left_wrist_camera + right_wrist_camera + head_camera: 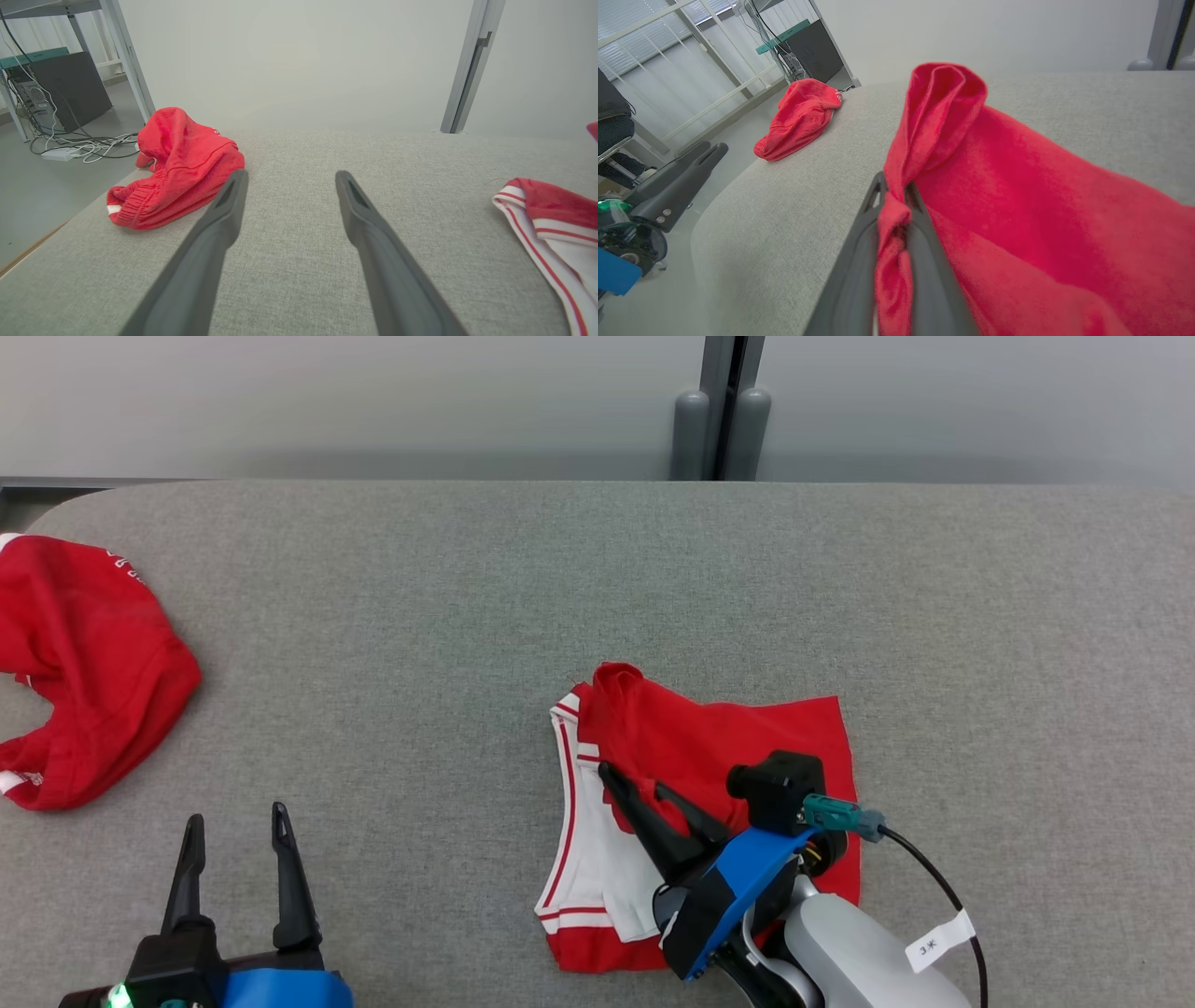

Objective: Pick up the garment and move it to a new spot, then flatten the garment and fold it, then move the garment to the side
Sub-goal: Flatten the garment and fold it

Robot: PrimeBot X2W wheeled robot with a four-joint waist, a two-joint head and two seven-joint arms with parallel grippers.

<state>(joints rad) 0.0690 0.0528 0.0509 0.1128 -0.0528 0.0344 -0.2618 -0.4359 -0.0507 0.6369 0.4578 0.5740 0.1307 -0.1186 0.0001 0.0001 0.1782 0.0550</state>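
Spare red cloth (89, 672): bunched at the counter's (597, 569) left edge, best left alone.
Left fingers (189, 873): spread apart, empty, free to pin the trim.
Garment (747, 728): right of centre, partly doubled.
Right fingers (644, 817): clamped on a red fold, which probably wants a low, even pull.

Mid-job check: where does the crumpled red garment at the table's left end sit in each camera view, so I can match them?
Head view: crumpled red garment at the left edge, mid-height.
Left wrist view: left of centre, at the table's edge.
Right wrist view: upper left, at the table's far corner.
Shared landmark: the red-and-white garment, to its right in every view.
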